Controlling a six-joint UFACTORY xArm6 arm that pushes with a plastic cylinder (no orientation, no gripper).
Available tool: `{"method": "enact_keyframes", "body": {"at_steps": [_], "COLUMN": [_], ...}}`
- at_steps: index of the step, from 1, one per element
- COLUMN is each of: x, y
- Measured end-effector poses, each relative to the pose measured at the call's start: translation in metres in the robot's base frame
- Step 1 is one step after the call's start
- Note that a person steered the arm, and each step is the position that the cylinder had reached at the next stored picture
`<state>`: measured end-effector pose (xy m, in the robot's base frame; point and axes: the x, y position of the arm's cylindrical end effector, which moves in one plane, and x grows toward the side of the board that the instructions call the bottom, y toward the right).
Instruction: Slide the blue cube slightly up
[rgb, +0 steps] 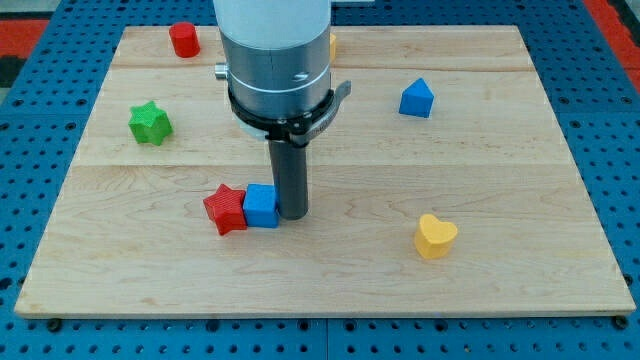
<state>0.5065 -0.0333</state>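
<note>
The blue cube lies on the wooden board left of centre, toward the view's bottom. A red star block touches its left side. My tip stands right against the cube's right side, at about the same height in the view. The arm's grey and white body hangs above and hides the board's top middle.
A green star block lies at the left. A red block lies at the top left. A blue triangular block lies at the upper right. A yellow heart block lies at the lower right. A yellow block peeks from behind the arm.
</note>
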Motion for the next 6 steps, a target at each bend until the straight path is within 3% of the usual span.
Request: {"method": "enact_keyframes", "body": {"at_steps": [1, 2, 6], "x": [0.026, 0.034, -0.138], "y": [0.017, -0.008, -0.033]}}
